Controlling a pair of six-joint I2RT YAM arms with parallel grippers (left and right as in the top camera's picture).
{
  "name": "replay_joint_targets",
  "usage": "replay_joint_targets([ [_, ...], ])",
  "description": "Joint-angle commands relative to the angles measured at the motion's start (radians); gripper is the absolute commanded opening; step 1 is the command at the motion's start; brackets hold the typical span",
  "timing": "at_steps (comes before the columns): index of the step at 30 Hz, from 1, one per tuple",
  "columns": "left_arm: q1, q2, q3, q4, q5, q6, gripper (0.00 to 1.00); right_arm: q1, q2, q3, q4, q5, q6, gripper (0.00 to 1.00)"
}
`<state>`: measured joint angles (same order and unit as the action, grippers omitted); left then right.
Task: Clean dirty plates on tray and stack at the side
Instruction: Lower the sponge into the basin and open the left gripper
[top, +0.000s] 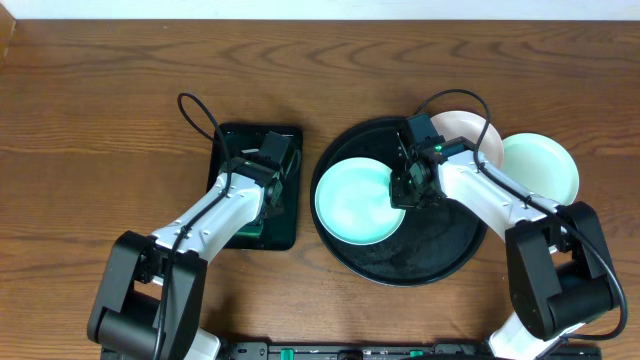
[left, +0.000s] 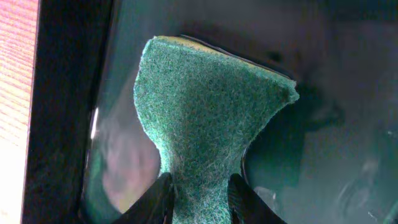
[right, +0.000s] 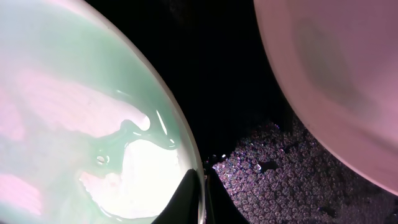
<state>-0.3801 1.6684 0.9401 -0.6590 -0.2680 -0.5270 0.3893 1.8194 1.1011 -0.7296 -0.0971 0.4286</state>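
The right fingers (right: 188, 198) are closed on the right rim of an aqua plate (top: 355, 200), which lies hollow side up on the left part of the round tray (top: 430, 255). A white plate (top: 470, 130) is seen over the tray's far right rim, with another aqua plate (top: 545, 165) just beside it on the desk (top: 100, 100). Three plates are counted. The left fingers (left: 158, 202) are pinched on a green sponge (left: 205, 124), its long axis running away from them, over a small rectangular tray (top: 235, 140).
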Motion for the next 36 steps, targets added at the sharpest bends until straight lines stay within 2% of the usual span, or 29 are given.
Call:
replay_joint_targets([
  [1,0.005,0.006,-0.003,-0.006,-0.010,-0.005,0.30,0.012,0.004,-0.006,0.000,-0.008,0.000,0.04],
  [10,0.005,-0.058,0.036,-0.028,-0.010,0.024,0.30,0.013,0.004,-0.006,0.000,-0.008,0.000,0.04],
  [18,0.020,-0.224,0.052,-0.035,-0.006,0.036,0.40,0.013,0.004,-0.006,0.000,-0.008,-0.001,0.01],
  [27,0.216,-0.375,0.052,-0.043,0.187,0.037,0.42,0.013,0.004,-0.006,0.005,-0.005,-0.026,0.01],
  [28,0.235,-0.379,0.051,-0.043,0.187,0.037,0.43,0.013,0.004,-0.006,0.005,-0.005,-0.026,0.02],
  [31,0.281,-0.380,0.051,-0.048,0.186,0.037,0.46,0.014,0.004,-0.006,0.012,-0.005,-0.026,0.17],
  [36,0.299,-0.379,0.044,-0.060,0.186,0.036,0.59,0.015,0.005,-0.006,0.014,-0.005,-0.026,0.21],
])
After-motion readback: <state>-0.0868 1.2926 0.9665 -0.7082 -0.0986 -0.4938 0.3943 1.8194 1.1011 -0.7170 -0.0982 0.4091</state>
